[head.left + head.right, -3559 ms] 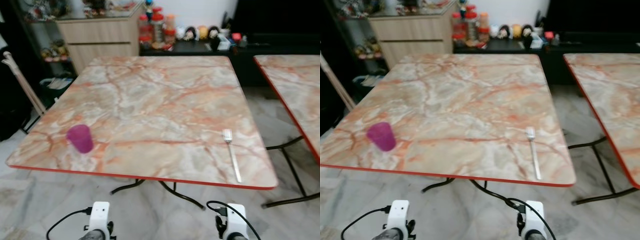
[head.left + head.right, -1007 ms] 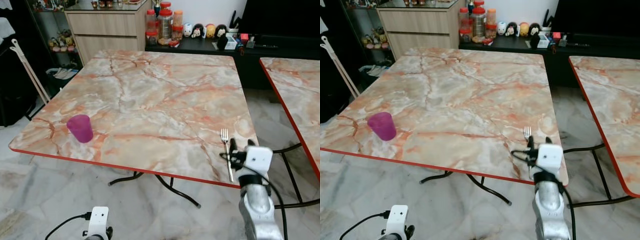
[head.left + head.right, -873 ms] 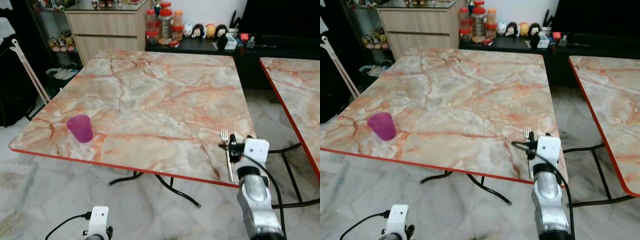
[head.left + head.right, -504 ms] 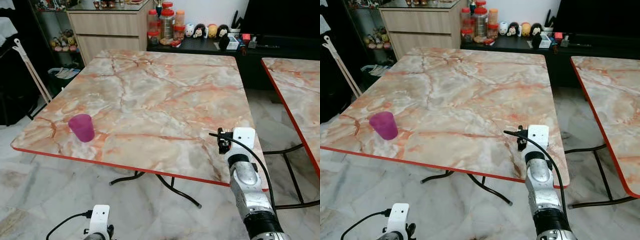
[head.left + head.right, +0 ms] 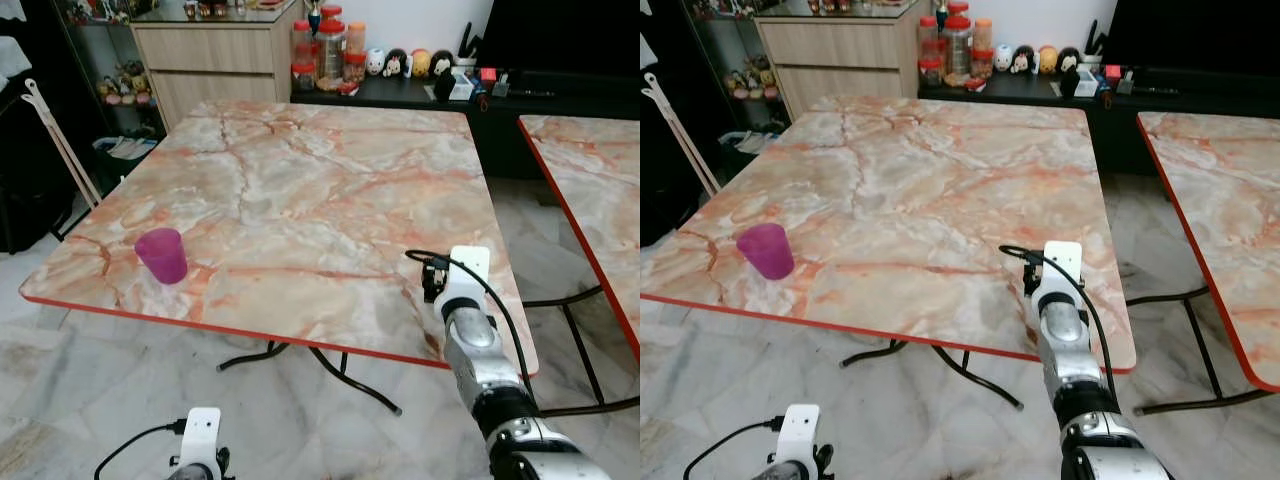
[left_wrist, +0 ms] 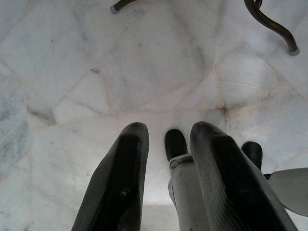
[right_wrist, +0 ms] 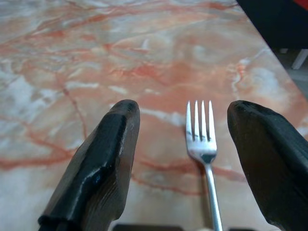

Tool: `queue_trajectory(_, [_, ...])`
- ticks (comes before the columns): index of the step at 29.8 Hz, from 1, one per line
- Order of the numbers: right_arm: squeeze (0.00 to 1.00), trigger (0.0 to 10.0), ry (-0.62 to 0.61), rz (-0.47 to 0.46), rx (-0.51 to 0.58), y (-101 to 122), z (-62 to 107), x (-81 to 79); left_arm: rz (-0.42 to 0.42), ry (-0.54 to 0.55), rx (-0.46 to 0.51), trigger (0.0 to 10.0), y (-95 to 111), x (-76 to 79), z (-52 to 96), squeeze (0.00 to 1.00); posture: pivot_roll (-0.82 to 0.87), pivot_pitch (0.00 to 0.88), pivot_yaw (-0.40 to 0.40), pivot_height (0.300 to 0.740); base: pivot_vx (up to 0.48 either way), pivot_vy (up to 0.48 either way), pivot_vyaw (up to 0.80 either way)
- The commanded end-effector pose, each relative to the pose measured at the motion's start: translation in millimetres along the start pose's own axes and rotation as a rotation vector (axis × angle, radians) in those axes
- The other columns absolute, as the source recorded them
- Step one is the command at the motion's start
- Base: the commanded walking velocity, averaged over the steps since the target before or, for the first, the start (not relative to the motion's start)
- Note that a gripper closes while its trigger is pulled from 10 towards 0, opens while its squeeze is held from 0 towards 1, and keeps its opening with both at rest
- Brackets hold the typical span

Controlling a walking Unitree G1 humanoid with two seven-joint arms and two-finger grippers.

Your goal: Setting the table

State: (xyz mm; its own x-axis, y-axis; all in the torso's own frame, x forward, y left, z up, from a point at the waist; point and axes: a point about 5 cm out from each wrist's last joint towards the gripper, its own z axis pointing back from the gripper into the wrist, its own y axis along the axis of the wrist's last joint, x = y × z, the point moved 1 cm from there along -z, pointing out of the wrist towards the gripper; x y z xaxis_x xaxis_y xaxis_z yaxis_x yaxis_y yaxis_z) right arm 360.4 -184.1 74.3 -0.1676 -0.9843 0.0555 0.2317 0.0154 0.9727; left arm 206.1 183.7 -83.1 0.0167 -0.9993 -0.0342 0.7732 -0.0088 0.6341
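The silver right arm, earlier hanging low, now reaches over the marble desk (image 5: 300, 200), its open black right gripper (image 7: 192, 149) straddling the steel fork (image 7: 204, 149).

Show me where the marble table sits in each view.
Left eye view: marble table, centre, red edge nearest.
Right eye view: same table, centre-left.
Left wrist view: its black feet on the floor beyond the left pincer.
Right wrist view: tabletop under the open right pincer.
Shared landmark: right pincer over the near right corner.
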Motion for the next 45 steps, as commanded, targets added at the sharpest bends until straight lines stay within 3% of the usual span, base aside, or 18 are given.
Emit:
queue_trajectory(1, [0.00, 10.0, -0.020, -0.009, 0.000, 3, -3.0, 3.5, 0.010, 0.011, -0.018, 10.0, -3, -2.1, 0.4, 0.00, -0.07, 0.000, 0.007, 0.740, 0.000, 0.000, 0.00])
queue_trajectory(13, [0.00, 10.0, -0.060, -0.003, -0.053, -7, -2.8, 15.1, 0.004, 0.008, -0.024, 10.0, -5, -2.8, 0.9, 0.00, -0.07, 0.000, 0.007, 0.740, 0.000, 0.000, 0.00])
queue_trajectory(23, [0.00, 10.0, -0.026, -0.005, -0.094, -26, 3.9, 11.6, -0.026, 0.003, -0.041, 10.0, -12, -6.1, 2.8, 0.00, -0.08, 0.000, 0.016, 0.740, 0.000, 0.000, 0.00])
queue_trajectory(45, [0.00, 10.0, -0.023, -0.009, -0.119, -32, 5.5, 11.0, -0.040, 0.000, -0.042, 10.0, -12, -5.9, 2.6, 0.00, -0.07, 0.000, 0.009, 0.740, 0.000, 0.000, 0.00])
